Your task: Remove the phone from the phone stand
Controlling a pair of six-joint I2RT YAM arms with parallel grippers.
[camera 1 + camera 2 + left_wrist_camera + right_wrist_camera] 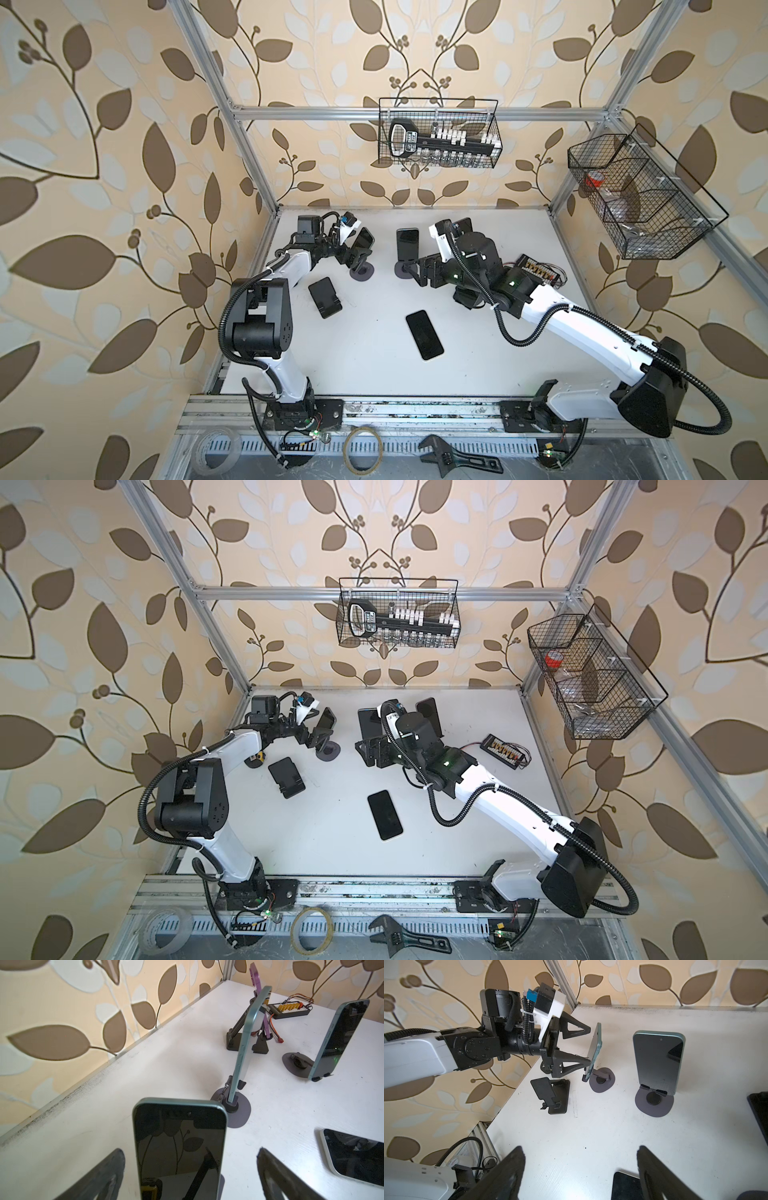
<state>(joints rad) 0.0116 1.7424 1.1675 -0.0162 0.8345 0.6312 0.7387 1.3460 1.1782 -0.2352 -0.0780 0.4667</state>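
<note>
Item: dark-screened, teal-edged phone (595, 1047), propped near upright on a grey disc-based phone stand (602, 1082), at the upper left of the white worktop (374, 365) in both top views. Left end effector (589, 1045): fingers spread wide, one on either side of the phone, with a gap on each side in the left wrist view; nothing clamped. Right end effector (580, 1151): fingers apart and empty, well above the stand base of a second teal-backed phone (658, 1061) standing near the top centre of a top view. Hazards, as judged: an off-centre closure would push one edge first and could twist the phone off its cradle lip. A pull towards the arm rather than upward would probably catch that lip and drag or tip the light stand. The smooth metal edges may slip between hard fingers. A dropped phone would land near the empty black folding stand (552, 1095) lying just beside, lower left of it. Not readable: the phone's lower end and its cradle, cut off at the bottom of the left wrist view. The left fingertips merge with the dark phone in both top views. The right fingers do not touch the second stand's base.
</note>
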